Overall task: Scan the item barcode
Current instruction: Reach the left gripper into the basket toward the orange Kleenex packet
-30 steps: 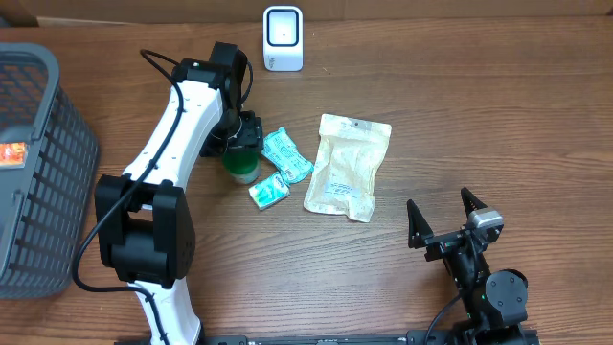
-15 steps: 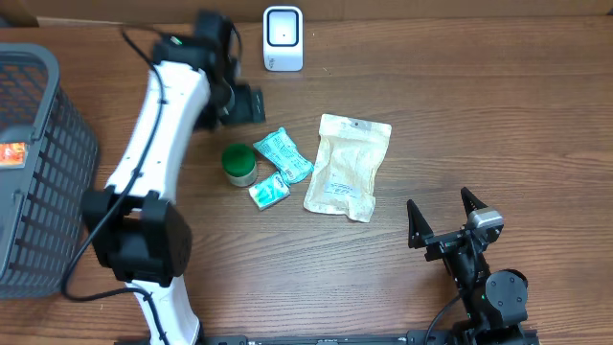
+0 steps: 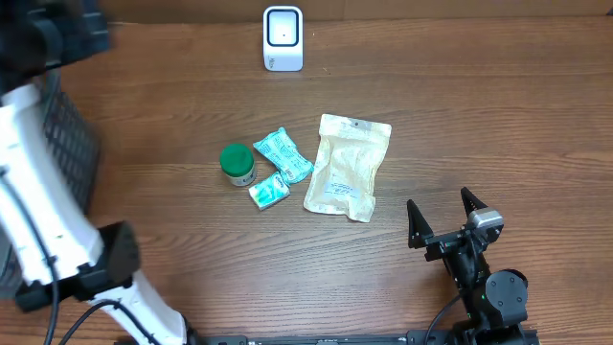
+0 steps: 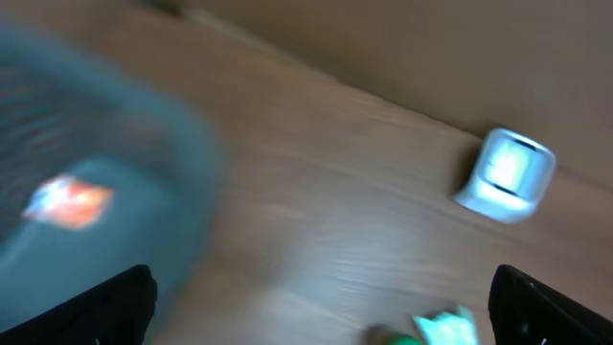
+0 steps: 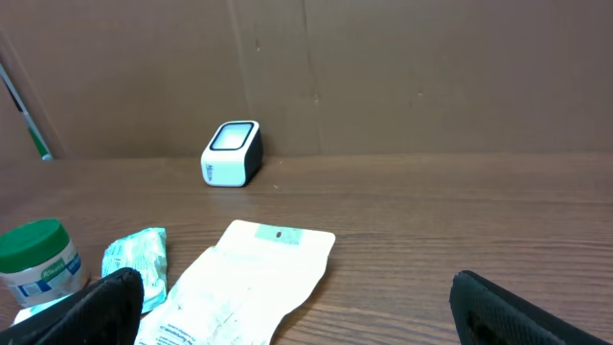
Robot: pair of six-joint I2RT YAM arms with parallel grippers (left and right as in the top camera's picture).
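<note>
The white barcode scanner [image 3: 283, 38] stands at the back of the table, and shows too as scanner [image 5: 233, 151] and blurred scanner [image 4: 508, 172]. The items lie mid-table: a green-lidded jar [image 3: 238, 163], two teal packets [image 3: 285, 153] and a beige pouch [image 3: 348, 165]. My left gripper [image 4: 326, 321] is open and empty, its view smeared by motion; overhead the left gripper [image 3: 62, 34] is a dark blur at the far left, above the basket. My right gripper [image 3: 445, 222] rests open near the front right, empty, short of the pouch [image 5: 239, 287].
A grey mesh basket [image 3: 84, 149] sits at the table's left edge, with an orange item [image 4: 67, 201] inside it. The white left arm [image 3: 38, 201] crosses in front of the basket. The jar [image 5: 38, 261] and a teal packet [image 5: 134, 257] lie left of the right gripper.
The left gripper opened off the green jar, rose, and swung from the table's middle to the far left over the basket. The jar stays on the table. The right arm has not moved.
</note>
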